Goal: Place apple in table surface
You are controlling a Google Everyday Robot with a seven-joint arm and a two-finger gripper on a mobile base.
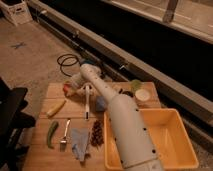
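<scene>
The apple (67, 89), small and reddish, sits at the far left corner of the light wooden slatted table surface (50, 159). My white arm reaches from the bottom centre up across the table. My gripper (75, 88) is right at the apple, on its right side. I cannot tell whether the apple rests on the planks or is held just above them.
A long yellow item (56, 107), a green pod (51, 134), a fork (66, 134), a blue cloth (80, 143), a dark pinecone-like cluster (96, 134) and a thin upright utensil (87, 104) lie on the table. A yellow bin (172, 145) is at right, a white cup (142, 95) behind it. A black chair (11, 120) stands left.
</scene>
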